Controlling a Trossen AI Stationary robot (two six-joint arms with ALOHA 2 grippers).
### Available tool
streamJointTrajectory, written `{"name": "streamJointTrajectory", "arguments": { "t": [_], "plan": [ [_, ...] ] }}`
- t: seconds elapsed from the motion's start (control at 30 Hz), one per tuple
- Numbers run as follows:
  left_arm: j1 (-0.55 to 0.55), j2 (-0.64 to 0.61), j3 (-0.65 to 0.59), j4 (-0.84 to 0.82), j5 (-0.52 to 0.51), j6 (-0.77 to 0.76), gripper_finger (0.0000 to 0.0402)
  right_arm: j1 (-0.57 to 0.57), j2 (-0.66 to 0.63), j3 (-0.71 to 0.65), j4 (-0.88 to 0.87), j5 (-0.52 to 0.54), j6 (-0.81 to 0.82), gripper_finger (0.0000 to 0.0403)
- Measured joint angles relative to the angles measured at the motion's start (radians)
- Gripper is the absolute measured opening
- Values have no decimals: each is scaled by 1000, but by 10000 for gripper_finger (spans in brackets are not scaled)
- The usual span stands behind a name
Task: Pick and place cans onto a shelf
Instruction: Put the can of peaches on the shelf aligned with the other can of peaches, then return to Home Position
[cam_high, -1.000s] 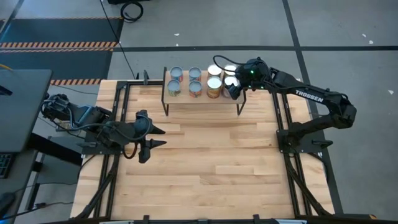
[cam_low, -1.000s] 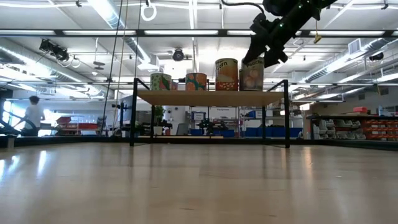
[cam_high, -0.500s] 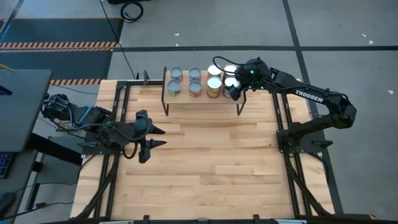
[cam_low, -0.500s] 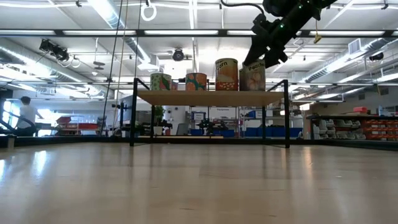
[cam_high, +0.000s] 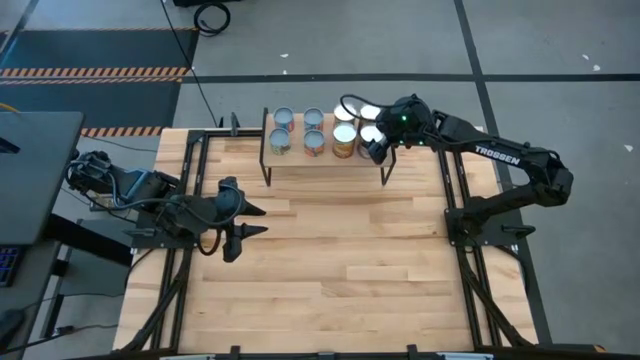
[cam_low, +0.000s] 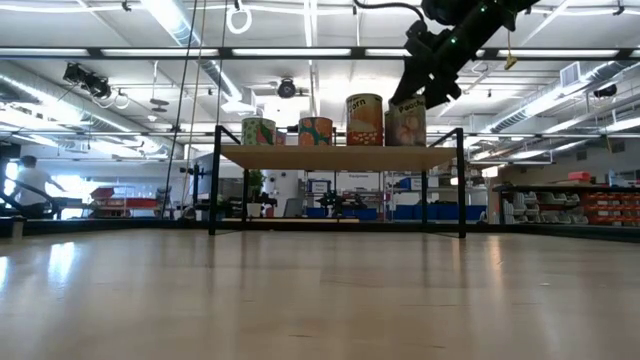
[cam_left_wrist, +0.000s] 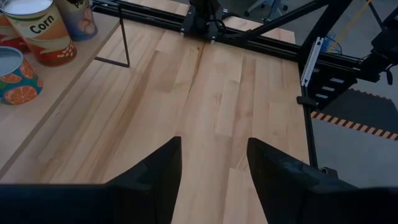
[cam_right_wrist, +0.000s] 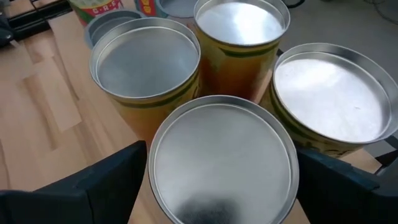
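The shelf (cam_high: 325, 158), a light plank on black legs, stands at the table's far edge and carries several upright cans (cam_high: 314, 142) with silver lids. My right gripper (cam_right_wrist: 222, 180) hangs over the shelf's right end, open. Its fingers (cam_right_wrist: 112, 180) stand close on either side of the nearest can (cam_right_wrist: 221, 155), which stands upright on the plank (cam_low: 405, 122). My left gripper (cam_high: 255, 221) hovers open above the table's left part, with nothing between its fingers (cam_left_wrist: 214, 180). My right gripper has one finger beside each side of the near right can's wall, just below the lid's rim (cam_right_wrist: 152, 168), coming slanting down from the table's right. The rim hides the pads, so I cannot tell whether they touch it. The can stands upright on the shelf.
Three more cans (cam_right_wrist: 146, 62) stand tight around the one between my right fingers. The slatted wooden tabletop (cam_high: 340, 260) stretches in front of the shelf, edged by black frame rails (cam_high: 455, 200). A person (cam_low: 25, 180) moves in the room far behind the table.
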Motion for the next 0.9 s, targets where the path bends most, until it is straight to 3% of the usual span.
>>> {"name": "streamJointTrajectory", "arguments": {
  "t": [0.67, 0.9],
  "plan": [
    [0, -56, -1, 0, 4, 3, 188, 7, -16, 0, -4, 33, -12, 375],
    [0, -99, -1, 72, 4, 79, 188, 23, -54, 0, 17, 46, -12, 375]
  ]
}}
